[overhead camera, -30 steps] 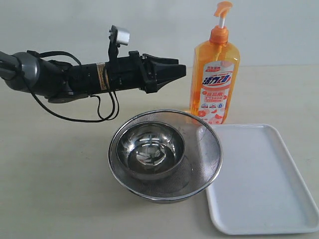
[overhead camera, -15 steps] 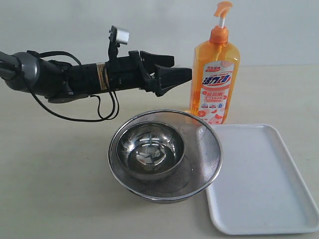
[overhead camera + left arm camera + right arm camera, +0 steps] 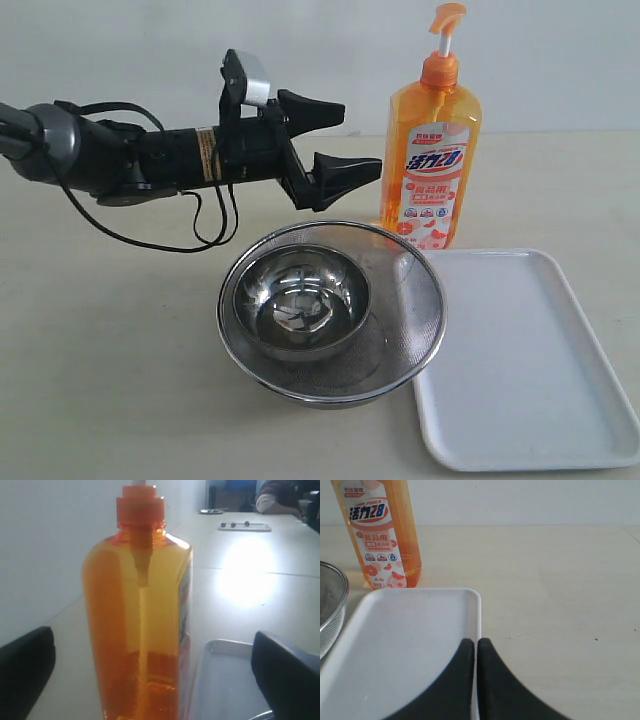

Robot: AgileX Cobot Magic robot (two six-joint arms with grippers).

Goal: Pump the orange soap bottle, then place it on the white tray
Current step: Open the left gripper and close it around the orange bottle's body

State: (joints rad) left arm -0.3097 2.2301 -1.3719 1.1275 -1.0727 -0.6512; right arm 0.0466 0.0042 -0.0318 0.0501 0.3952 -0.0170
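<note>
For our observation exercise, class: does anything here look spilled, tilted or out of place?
Nothing stands out: the bottle stands upright beside the tray, no spill shows, and the bowl sits level in the strainer.

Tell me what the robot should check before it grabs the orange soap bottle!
1. Left tool open: ok, jaws stand wide apart.
2. Orange soap bottle upright: ok, it stands behind the mesh strainer.
3. Bottle lined up between the tool's fingers: ok in the left wrist view, and nothing touches it.
4. Pump head up: ok, the white stem shows.
5. White tray has room: ok, nothing lies on it.
6. Right tool clear of the bottle: ok, it is shut and low by the tray's rim.
</note>
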